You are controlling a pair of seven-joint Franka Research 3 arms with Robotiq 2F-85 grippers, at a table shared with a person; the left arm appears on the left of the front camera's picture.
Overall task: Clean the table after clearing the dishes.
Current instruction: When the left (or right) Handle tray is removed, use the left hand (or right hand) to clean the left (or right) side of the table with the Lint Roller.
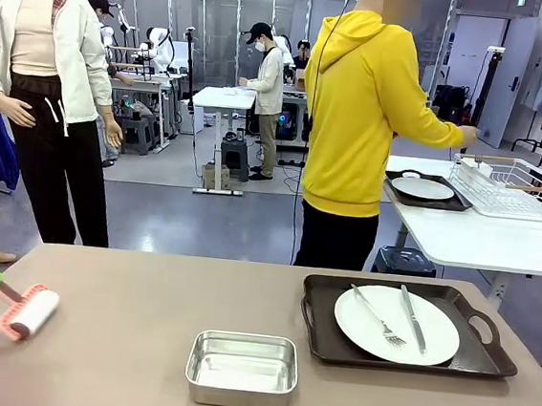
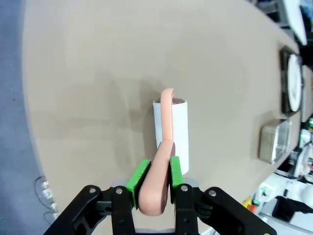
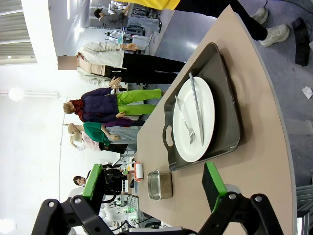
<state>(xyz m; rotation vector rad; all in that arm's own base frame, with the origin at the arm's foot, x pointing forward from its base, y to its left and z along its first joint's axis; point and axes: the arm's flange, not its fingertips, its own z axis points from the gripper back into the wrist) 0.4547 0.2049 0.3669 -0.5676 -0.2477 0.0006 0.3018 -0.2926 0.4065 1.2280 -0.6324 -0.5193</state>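
Note:
On the right of the taupe-brown table (image 1: 139, 281) a dark tray (image 1: 323, 314) carries a white plate (image 1: 397, 324) with a fork and a knife on it. A second tray with a plate (image 1: 423, 189) lies on the white side table, where a person in a yellow hoodie (image 1: 363, 97) stands turned away. My left gripper (image 2: 155, 183) is shut on the pink handle of a lint roller (image 2: 171, 129), whose white roll rests on the table's left part (image 1: 32, 314). My right gripper (image 3: 152, 181) is open and empty, above the table short of the plate (image 3: 195, 120).
A small steel pan (image 1: 242, 368) sits near the table's front middle. A white wire rack (image 1: 512, 188) stands on the side table (image 1: 478, 242) at the back right. Bare tabletop lies between the roller and the pan.

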